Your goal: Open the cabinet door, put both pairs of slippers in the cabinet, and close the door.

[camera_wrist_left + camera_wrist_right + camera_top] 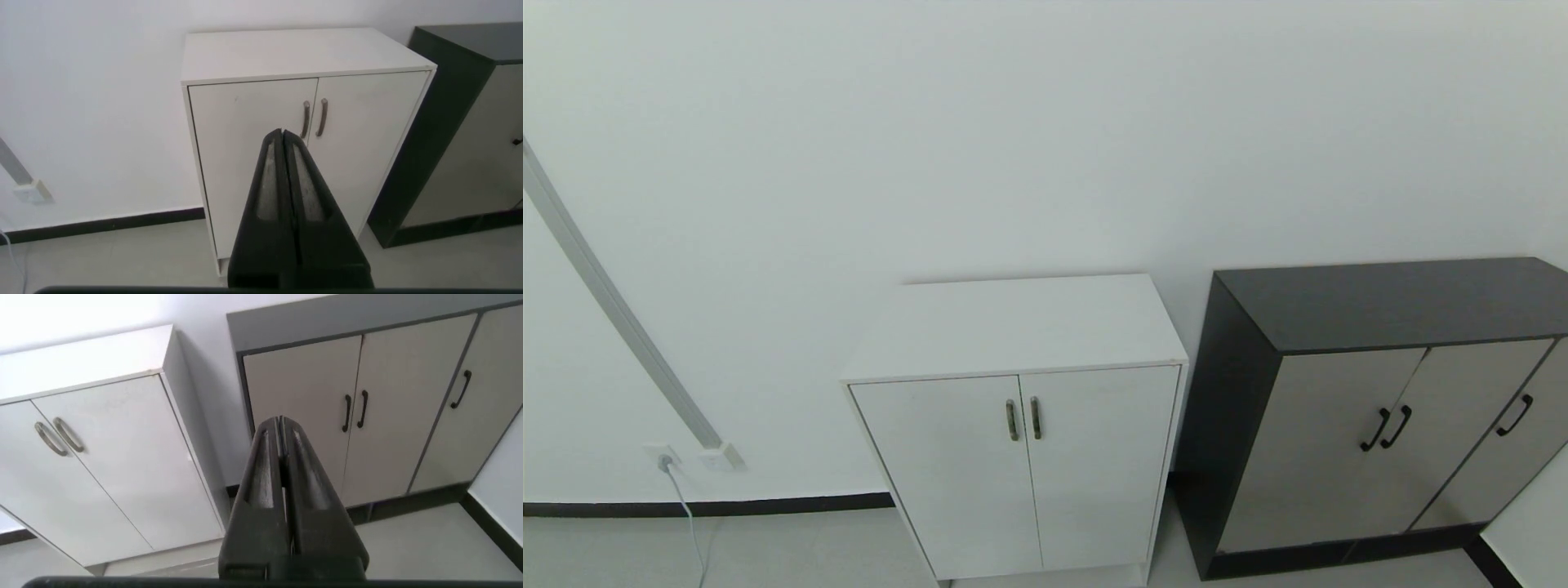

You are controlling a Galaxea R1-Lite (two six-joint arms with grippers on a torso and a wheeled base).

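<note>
White wall backs the whole work area, and pale floor runs beneath it, with a dark skirting along the join.

1. Locate the white cabinet. It stands against the wall at the centre of the head view. Both of its doors are shut and flush. Two upright metal handles sit side by side at the centre seam, in the upper half of the doors.

2. Locate the dark cabinet. It stands just beside the white cabinet, on the robot's right, with a narrow gap between them. Its top and side are black and its doors are grey, all shut, each with a black handle.

3. Check the left gripper. You see it in the left wrist view, held in front of the white cabinet and well apart from it, facing the doors. Its fingers are pressed together along their full length and grip nothing.

4. Check the right gripper. You see it in the right wrist view, facing the dark cabinet's leftmost door, clear of both cabinets. Its fingers are likewise pressed together and grip nothing.

5. Note the fixtures on the robot's left: a socket low on the wall, a pale cable dropping from it to the floor, and a grey trunking running diagonally down the wall to a second wall plate.
</note>
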